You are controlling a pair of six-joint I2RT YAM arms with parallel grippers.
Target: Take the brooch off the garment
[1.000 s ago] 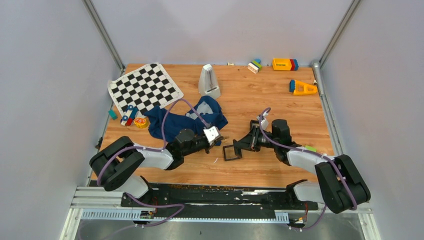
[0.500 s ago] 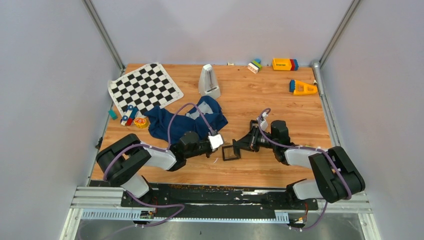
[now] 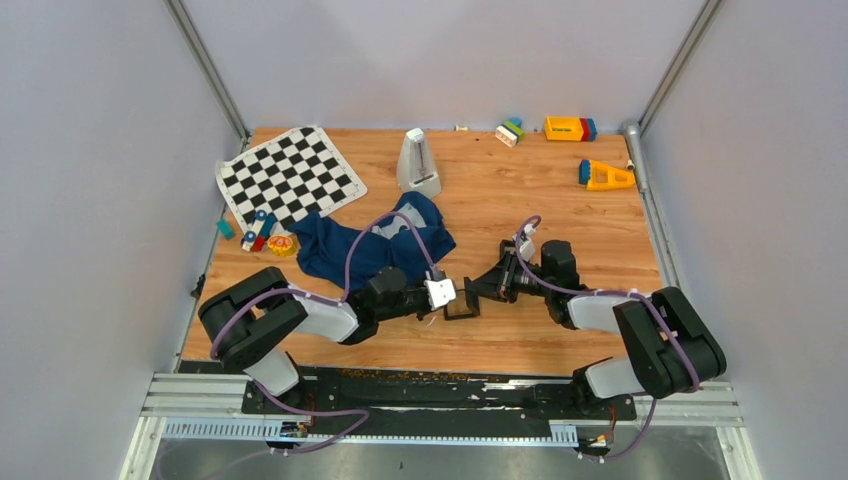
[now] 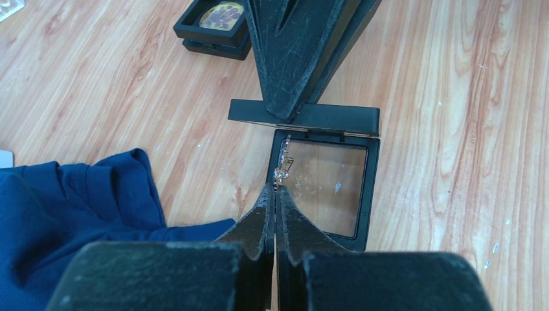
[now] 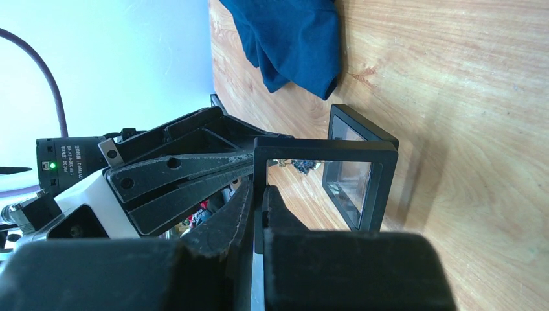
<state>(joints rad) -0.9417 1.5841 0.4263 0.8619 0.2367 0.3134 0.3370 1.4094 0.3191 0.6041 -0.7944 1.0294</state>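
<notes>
Brooch hangs pinched in left end effector over open frame, right end effector clamping its lid.

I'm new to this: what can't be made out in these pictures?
- Left wrist view: brooch at the left gripper's tips, design too tiny to read; second black frame cut off by the top edge.
- Top view: brooch too small to find.
- Right wrist view: garment cut off by the top edge, print unseen.

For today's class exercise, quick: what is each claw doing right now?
Left claw: closed, pinching the brooch.
Right claw: closed on the black frame lid.
</notes>
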